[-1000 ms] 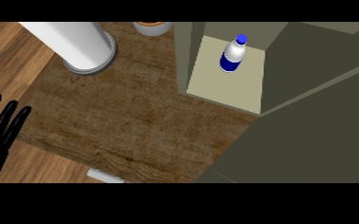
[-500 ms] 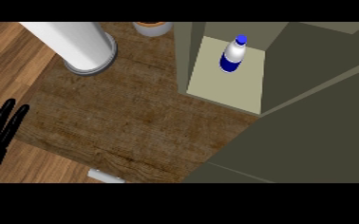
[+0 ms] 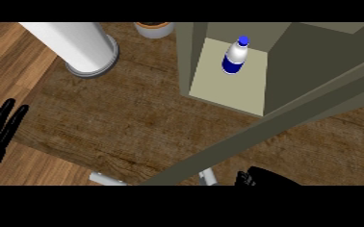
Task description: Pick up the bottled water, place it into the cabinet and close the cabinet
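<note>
The bottled water (image 3: 235,56), white with a blue cap and blue band, stands upright on the pale shelf inside the olive cabinet (image 3: 190,53) at the upper right. The cabinet door (image 3: 284,120) crosses the view as a diagonal olive band from the lower middle to the right edge, partly swung in front of the opening. My right hand (image 3: 268,177) shows as a dark shape at the lower edge, just below the door. My left hand (image 3: 8,125) rests at the left edge, fingers straight and pointing up, holding nothing.
A large white cylinder on a grey base (image 3: 78,43) stands at the upper left of the wooden counter. A small white plant pot (image 3: 153,28) sits at the top, next to the cabinet's left wall. Small white handles show at the counter's near edge, the right one on the cabinet door.
The cabinet door has swung towards the cabinet, uncovering counter at the lower right. My right hand has come into view at the lower edge. The bottle and left hand stay put.
</note>
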Controlling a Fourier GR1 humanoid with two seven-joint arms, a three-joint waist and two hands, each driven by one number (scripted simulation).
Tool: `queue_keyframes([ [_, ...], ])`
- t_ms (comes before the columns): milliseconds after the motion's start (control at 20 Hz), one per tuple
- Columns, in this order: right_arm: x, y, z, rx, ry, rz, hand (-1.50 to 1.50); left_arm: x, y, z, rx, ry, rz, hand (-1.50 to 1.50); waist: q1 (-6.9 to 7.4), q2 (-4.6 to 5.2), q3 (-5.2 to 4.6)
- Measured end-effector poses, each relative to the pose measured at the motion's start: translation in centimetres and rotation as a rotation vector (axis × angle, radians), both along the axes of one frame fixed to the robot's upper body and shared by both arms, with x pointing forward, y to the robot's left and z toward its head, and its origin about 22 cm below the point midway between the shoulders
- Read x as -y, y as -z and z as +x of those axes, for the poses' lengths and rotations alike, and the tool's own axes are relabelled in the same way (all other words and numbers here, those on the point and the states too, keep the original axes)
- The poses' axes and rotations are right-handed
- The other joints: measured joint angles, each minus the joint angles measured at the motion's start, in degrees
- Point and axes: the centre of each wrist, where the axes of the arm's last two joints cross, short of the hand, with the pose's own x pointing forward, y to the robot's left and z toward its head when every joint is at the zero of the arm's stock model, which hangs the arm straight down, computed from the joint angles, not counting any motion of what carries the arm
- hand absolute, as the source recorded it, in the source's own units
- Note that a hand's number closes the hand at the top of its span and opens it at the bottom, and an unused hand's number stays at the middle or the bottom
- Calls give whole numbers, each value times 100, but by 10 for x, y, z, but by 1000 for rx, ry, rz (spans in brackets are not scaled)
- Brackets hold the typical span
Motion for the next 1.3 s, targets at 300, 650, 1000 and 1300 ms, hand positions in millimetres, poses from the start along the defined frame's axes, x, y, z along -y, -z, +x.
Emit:
queue_keyframes([
  [300, -26, -2, 40, -47, 58, -21, 150, -5, 1, 1, -8, -6, -4, -150, -50, -31, 29],
  [650, -69, -22, 98, -74, 276, 10, 150, -10, 5, -1, -19, -37, -14, -150, -252, -106, 67],
  [1000, -96, -41, 147, -107, 468, 56, 150, -16, 9, -3, -21, -55, -23, -150, -391, -132, 106],
  [1300, -109, -41, 160, -182, 523, 97, -150, -18, 13, -5, -21, -62, -37, -150, -498, -202, 128],
])
